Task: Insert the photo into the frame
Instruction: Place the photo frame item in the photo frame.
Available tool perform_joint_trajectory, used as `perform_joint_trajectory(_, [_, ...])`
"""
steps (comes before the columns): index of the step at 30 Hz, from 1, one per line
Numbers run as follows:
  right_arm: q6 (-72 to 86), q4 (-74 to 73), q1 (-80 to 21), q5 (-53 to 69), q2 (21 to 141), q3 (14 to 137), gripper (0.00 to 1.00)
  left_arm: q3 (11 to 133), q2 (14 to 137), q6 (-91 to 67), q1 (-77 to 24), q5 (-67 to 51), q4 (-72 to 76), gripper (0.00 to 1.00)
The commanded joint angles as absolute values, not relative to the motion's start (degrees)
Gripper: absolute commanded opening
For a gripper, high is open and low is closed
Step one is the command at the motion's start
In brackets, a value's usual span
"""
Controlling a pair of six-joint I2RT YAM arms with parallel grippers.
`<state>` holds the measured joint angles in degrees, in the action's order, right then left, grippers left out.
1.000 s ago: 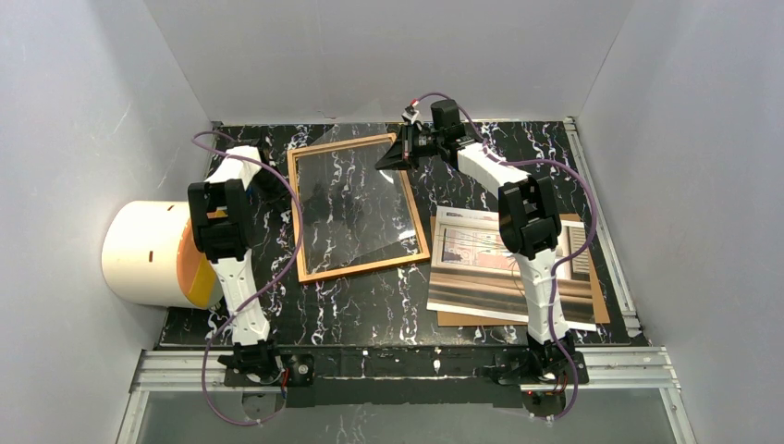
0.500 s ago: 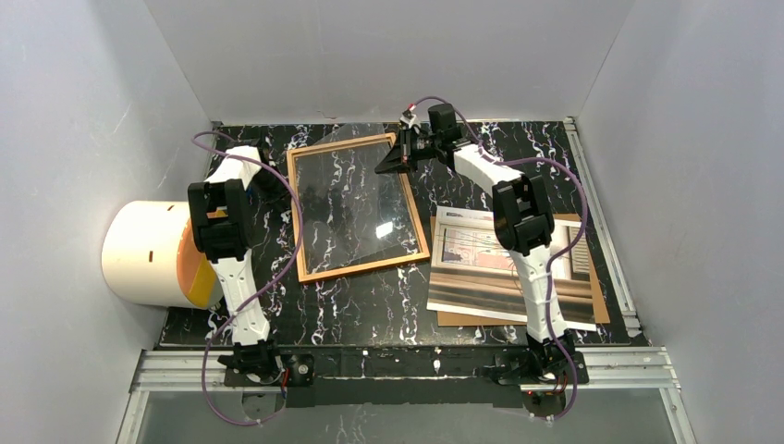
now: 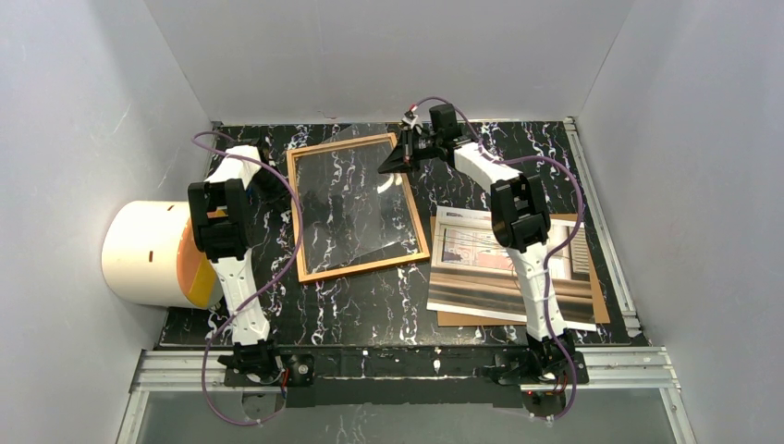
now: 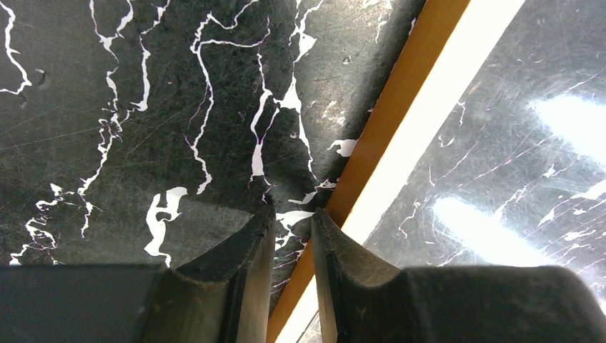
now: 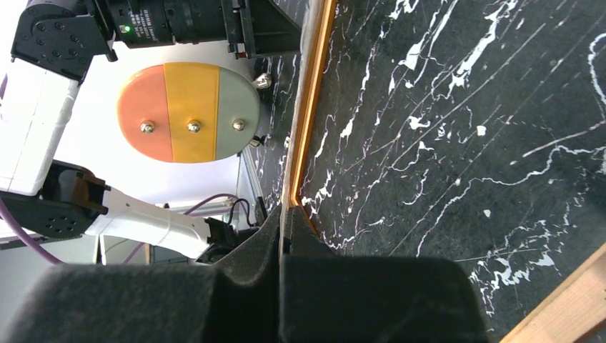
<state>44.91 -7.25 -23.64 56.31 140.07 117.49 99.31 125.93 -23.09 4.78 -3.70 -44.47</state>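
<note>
The orange-brown frame [image 3: 365,268] lies flat left of centre on the black marble table. My right gripper [image 3: 386,165] is at its far right corner, shut on the thin edge of the clear pane [image 3: 361,199]. That edge is tilted up above the frame. In the right wrist view the jaws [image 5: 286,214] pinch the pane, with the frame's rail [image 5: 312,107] beyond. My left gripper [image 3: 266,176] is at the middle of the frame's left rail, its jaws [image 4: 293,212] a little apart. One fingertip [image 4: 323,218] touches the rail [image 4: 400,93]. The photo [image 3: 476,273] lies face up at right, partly hidden by my right arm.
The photo rests on a brown backing board [image 3: 601,313]. A white drum with an orange, yellow and grey face [image 3: 153,254] lies at the table's left edge. Grey walls close in three sides. A metal rail [image 3: 398,363] runs along the near edge.
My right gripper has come down slightly with the pane's raised edge, and its elbow has followed. The left arm, frame and photo have not moved.
</note>
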Motion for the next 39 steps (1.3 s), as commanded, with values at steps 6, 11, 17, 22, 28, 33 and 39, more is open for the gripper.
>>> perform_joint_trajectory(6, [38.9,-8.9,-22.0,59.3,143.7,120.9,0.04,100.9,127.9,-22.8,4.8,-6.2,-46.5,0.25])
perform_joint_trajectory(11, [38.1,-0.7,-22.0,61.4,140.3,112.7,0.02,100.9,127.9,-22.8,4.8,-6.3,-46.5,0.25])
perform_joint_trajectory(17, [42.7,12.1,-22.0,63.2,136.8,106.8,0.01,100.7,127.9,-22.9,4.8,-6.4,-46.6,0.25])
perform_joint_trajectory(22, [47.4,19.0,-22.0,63.7,135.2,104.6,0.01,100.8,127.9,-22.7,4.8,-6.3,-46.7,0.25])
perform_joint_trajectory(28, [48.9,22.6,-22.0,62.5,132.4,102.6,0.01,100.9,127.9,-22.6,4.8,-6.3,-46.7,0.25])
perform_joint_trajectory(33, [49.9,22.8,-22.0,62.2,133.0,102.4,0.01,101.0,128.0,-22.5,4.8,-6.4,-46.7,0.25])
perform_joint_trajectory(39, [49.9,21.5,-22.0,61.7,134.5,103.0,0.01,101.0,128.0,-22.5,4.8,-6.5,-46.8,0.25])
